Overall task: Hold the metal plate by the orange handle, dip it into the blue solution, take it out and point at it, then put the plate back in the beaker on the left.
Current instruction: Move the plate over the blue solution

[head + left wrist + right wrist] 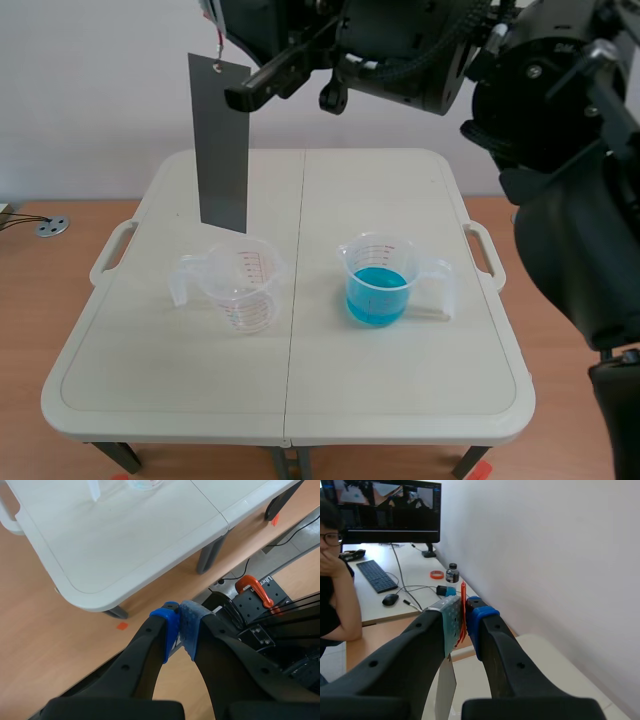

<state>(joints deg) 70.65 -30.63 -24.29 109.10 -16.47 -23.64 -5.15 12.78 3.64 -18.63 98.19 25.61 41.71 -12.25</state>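
Note:
The dark grey metal plate [222, 145] hangs upright in the air, its lower edge just above the empty clear beaker [243, 285] on the left of the table. My right gripper [238, 97], on the arm raised across the top of the scene view, is shut on the plate's orange handle [463, 611]. A strip of the plate [445, 690] shows under its fingers. The beaker of blue solution [377, 288] stands to the right of the middle. My left gripper [179, 630] is shut on nothing, high over the floor off the table's front left corner; the scene view does not show it.
The white folding table [290, 400] has carry handles at both sides. In the right wrist view a person [332, 600] sits at a desk with a monitor [390, 510] and keyboard [375, 576], beyond the table. The robot's base and an orange clamp [255, 587] lie below my left gripper.

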